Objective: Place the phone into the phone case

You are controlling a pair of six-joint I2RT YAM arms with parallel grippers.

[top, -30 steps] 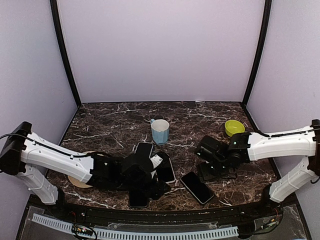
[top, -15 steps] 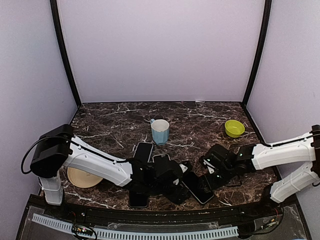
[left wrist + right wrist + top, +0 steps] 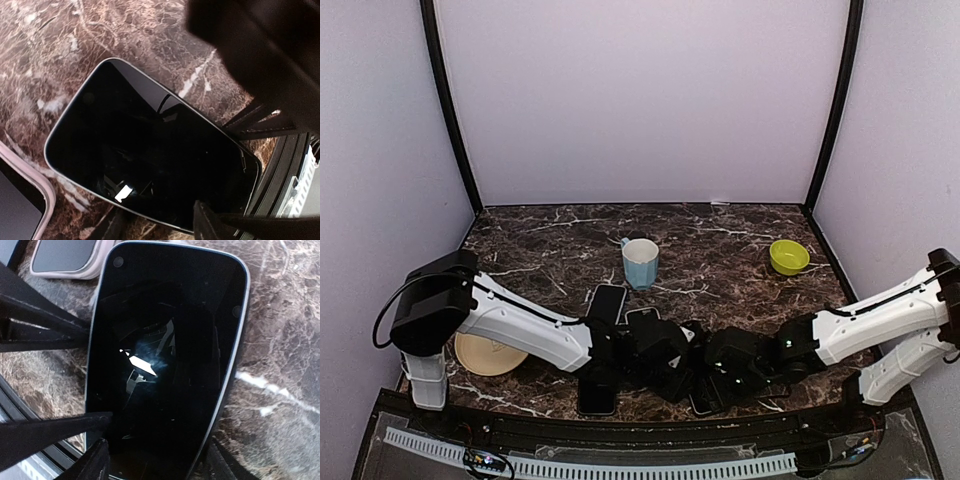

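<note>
A black phone with a silver rim (image 3: 150,160) lies flat on the marble table; it also fills the right wrist view (image 3: 165,355). In the top view only its near corner (image 3: 702,405) shows under both grippers. My left gripper (image 3: 677,380) is open, its fingers (image 3: 212,225) set over the phone's long edge. My right gripper (image 3: 722,383) is open and straddles the phone's near end, with fingers (image 3: 95,462) on either side. A white-rimmed phone case (image 3: 25,200) lies just beside the phone, and shows in the right wrist view (image 3: 65,260) and the top view (image 3: 643,318).
Two more dark phones or cases (image 3: 608,298) (image 3: 597,398) lie near the left arm,. A blue cup (image 3: 640,262) stands behind them, a green bowl (image 3: 788,256) at the back right, a tan plate (image 3: 485,355) at the left. The table's front edge runs just in front of the grippers.
My left arm swung right, off the case, to the phone. My right gripper moved left and toward the front edge onto the same phone, which is now almost covered.
</note>
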